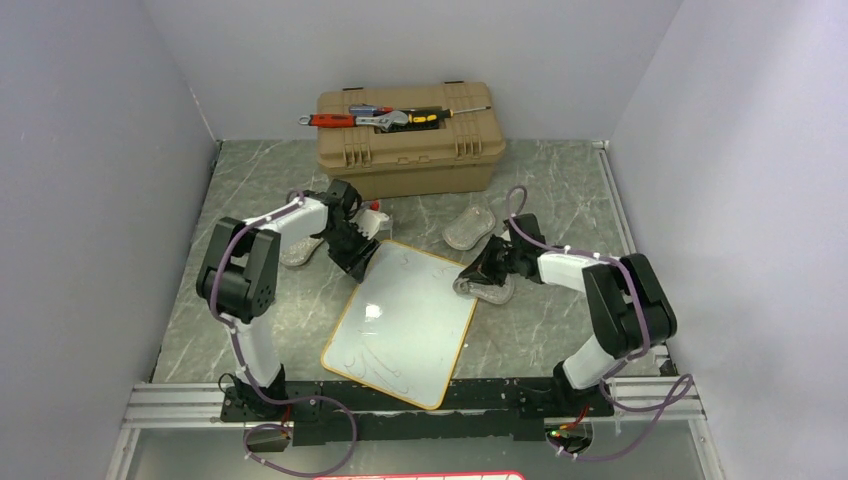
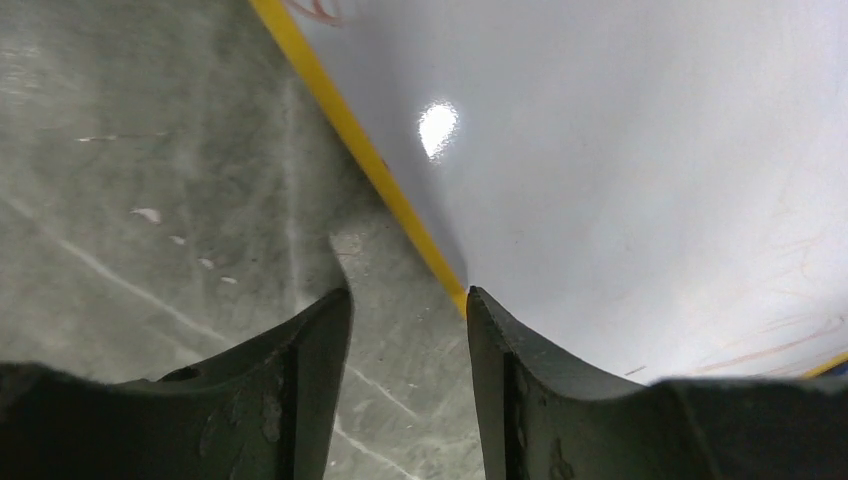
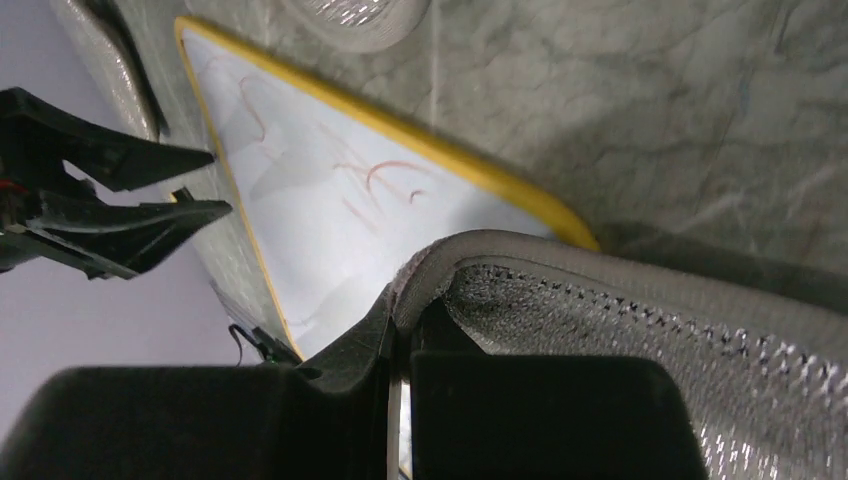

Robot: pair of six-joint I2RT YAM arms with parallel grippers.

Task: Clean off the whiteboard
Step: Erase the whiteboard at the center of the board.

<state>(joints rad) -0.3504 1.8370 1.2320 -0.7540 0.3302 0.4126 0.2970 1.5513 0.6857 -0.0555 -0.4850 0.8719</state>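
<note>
1. I can read no words. The whiteboard (image 1: 400, 320), lying tilted at the centre of the top view, has only faint reddish scribbles.
2. The left gripper (image 1: 362, 262) points down at the board's upper left edge, jaws apart and holding nothing.
3. The right gripper (image 3: 400, 330) is closed on a grey mesh pad (image 3: 620, 330) at the board's upper right edge. Its wrist view and the top view show this pinch.

We record: whiteboard (image 1: 405, 325) on the table (image 1: 560, 200); toolbox (image 1: 408, 145) behind it, tools (image 1: 385, 118) on its lid; pad (image 1: 487, 287) at whiteboard's right edge.
</note>
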